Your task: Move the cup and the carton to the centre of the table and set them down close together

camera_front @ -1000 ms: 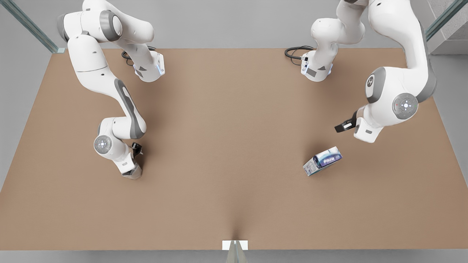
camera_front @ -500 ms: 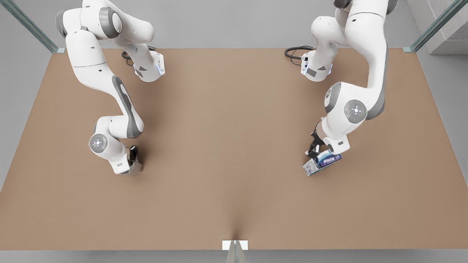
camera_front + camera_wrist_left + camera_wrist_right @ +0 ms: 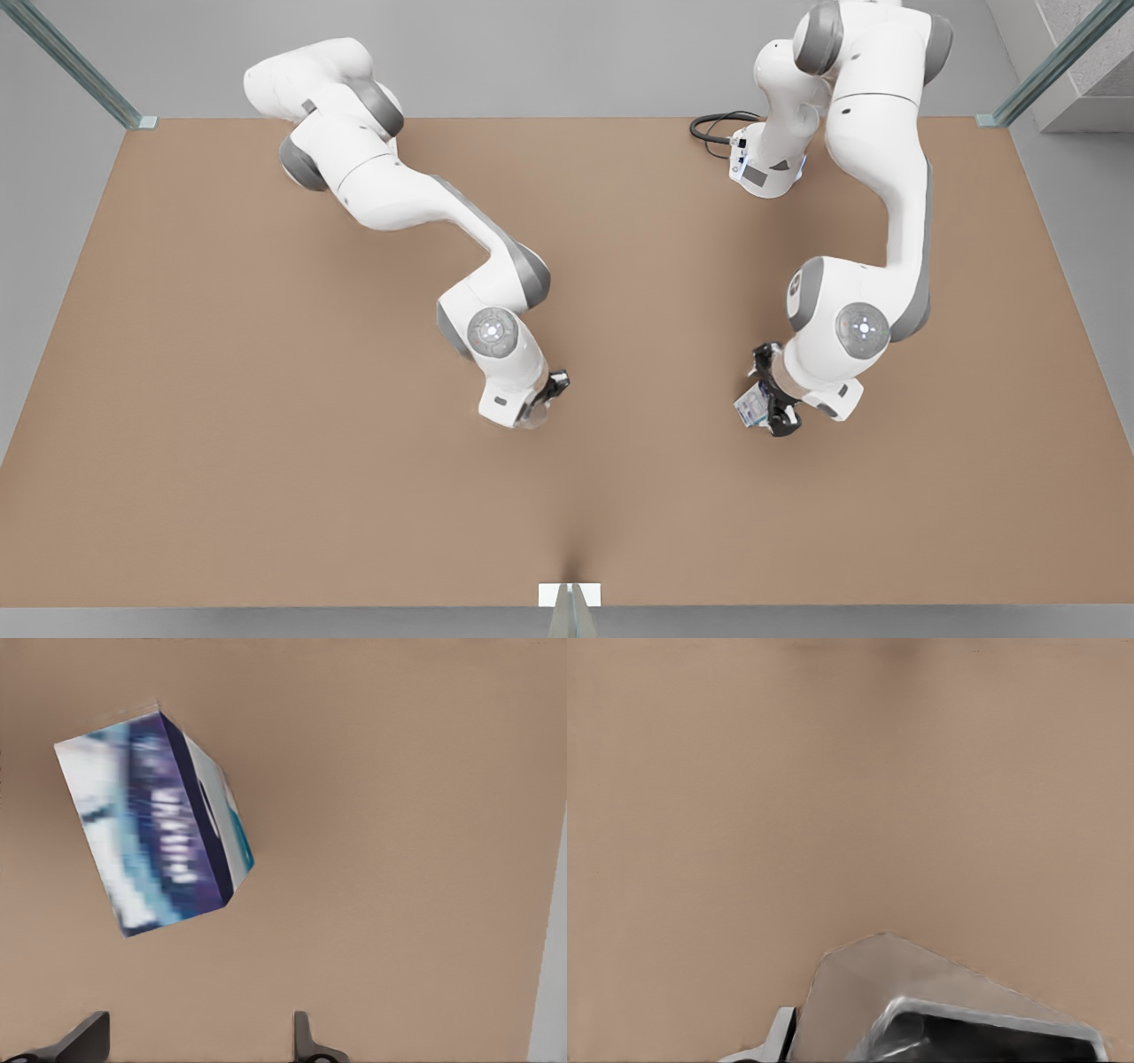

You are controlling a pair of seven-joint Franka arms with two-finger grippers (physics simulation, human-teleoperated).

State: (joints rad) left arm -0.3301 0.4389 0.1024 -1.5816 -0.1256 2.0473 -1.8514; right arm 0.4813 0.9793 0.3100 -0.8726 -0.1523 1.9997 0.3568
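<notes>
The cup (image 3: 948, 1010) sits pinched between the fingers of the right gripper (image 3: 542, 400), close to the centre of the table (image 3: 266, 496), slightly toward the front view's left of it. The carton (image 3: 155, 819) lies on the table well apart from the cup, toward the front view's right. The left gripper (image 3: 772, 390) hangs directly over the carton, its fingers (image 3: 84, 1041) spread wide, not touching it. White arm bases stand at the table's far edge.
</notes>
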